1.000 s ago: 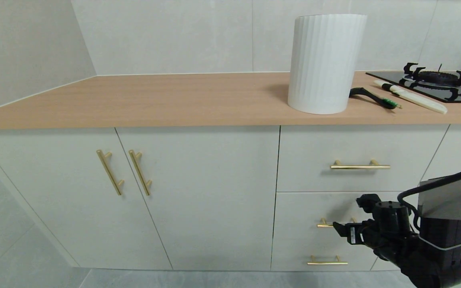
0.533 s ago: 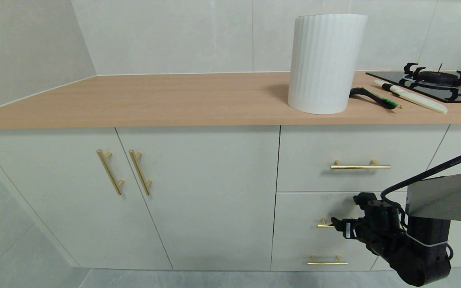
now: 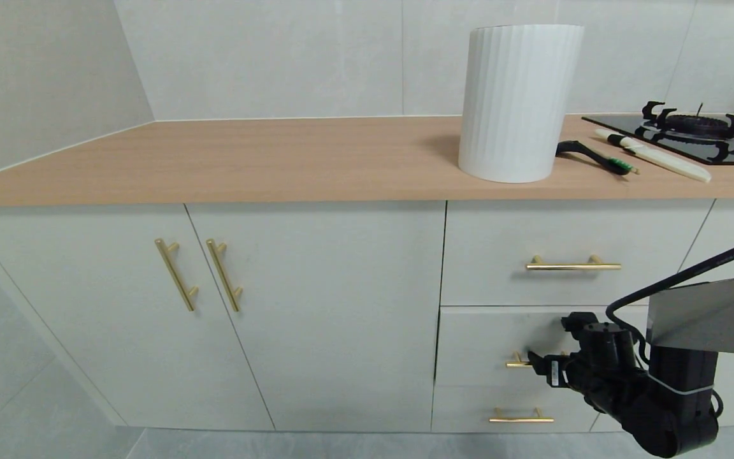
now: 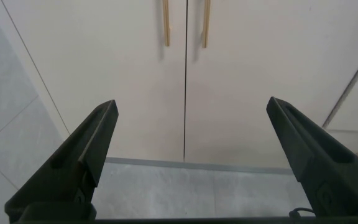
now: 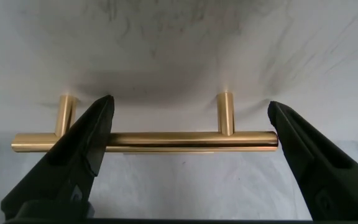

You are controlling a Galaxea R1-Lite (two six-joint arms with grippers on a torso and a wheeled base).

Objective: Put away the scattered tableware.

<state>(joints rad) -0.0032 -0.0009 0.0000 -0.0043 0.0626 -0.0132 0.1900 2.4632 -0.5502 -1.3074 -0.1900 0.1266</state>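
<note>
A long white knife (image 3: 654, 162) and a black brush with a green tip (image 3: 594, 156) lie on the wooden table (image 3: 278, 159). They are just beside a tall white ribbed cylinder container (image 3: 518, 102) on its right and near the black gas hob (image 3: 692, 127).

Below the table, the right hand (image 3: 536, 363) is at the middle grey drawer (image 3: 475, 344). In the right wrist view the right hand (image 5: 188, 155) is spread wide, and the brass bar handle (image 5: 166, 140) runs across between its dark fingers (image 5: 82, 155). It pinches nothing. A dark gap shows along that drawer's left edge.

The left hand (image 4: 188, 162) is also spread and holds nothing. It faces the pale double cupboard doors (image 4: 247, 87) with their two upright brass handles (image 4: 165, 25), above the grey tiled floor (image 4: 185, 186).
</note>
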